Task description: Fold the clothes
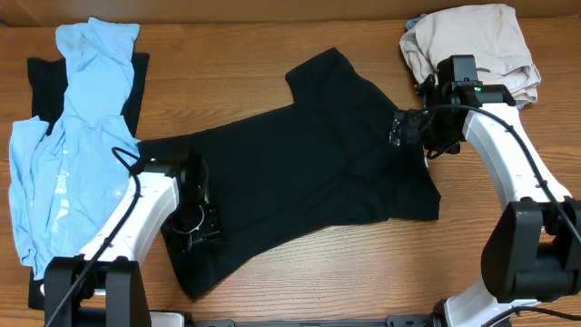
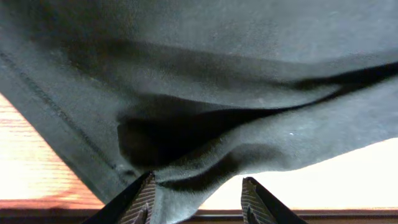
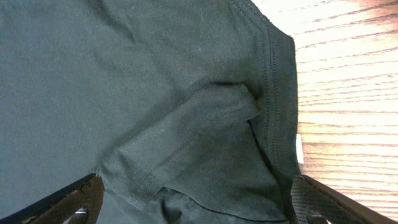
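A black short-sleeved shirt lies spread at a slant across the middle of the wooden table. My left gripper is down on its lower left part. In the left wrist view a raised fold of the black cloth sits between the fingers of the left gripper; it touches the left finger, with a gap at the right finger. My right gripper is at the shirt's right edge. In the right wrist view the right gripper stands wide open astride a doubled hem, beside a small white tag.
A light blue garment lies crumpled at the far left on top of another black garment. A beige garment is bunched at the back right corner, just behind my right arm. Bare wood shows in front of the shirt.
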`<move>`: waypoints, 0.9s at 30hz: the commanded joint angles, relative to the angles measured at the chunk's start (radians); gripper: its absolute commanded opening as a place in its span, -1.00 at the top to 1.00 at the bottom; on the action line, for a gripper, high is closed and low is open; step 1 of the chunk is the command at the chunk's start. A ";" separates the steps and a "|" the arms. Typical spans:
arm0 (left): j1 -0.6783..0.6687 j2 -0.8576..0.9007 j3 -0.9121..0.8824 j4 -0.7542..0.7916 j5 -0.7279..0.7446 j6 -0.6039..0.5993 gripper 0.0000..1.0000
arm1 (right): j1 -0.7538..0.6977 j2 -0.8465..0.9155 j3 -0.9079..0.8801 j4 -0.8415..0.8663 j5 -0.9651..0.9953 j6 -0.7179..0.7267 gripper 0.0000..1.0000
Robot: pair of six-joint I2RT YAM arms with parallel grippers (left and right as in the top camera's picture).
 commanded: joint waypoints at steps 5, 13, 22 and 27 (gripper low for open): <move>-0.002 0.005 -0.048 0.033 -0.063 -0.036 0.25 | -0.003 -0.027 0.027 0.004 -0.006 -0.008 -1.00; -0.002 0.005 -0.045 0.042 -0.063 -0.038 0.92 | -0.003 -0.027 0.027 0.005 -0.006 -0.008 -1.00; -0.001 0.005 0.060 0.006 -0.064 -0.037 0.92 | -0.003 -0.027 0.027 0.005 -0.006 -0.008 -1.00; -0.001 0.005 0.188 -0.049 -0.134 -0.037 0.92 | -0.003 -0.027 0.027 0.005 -0.006 -0.008 -1.00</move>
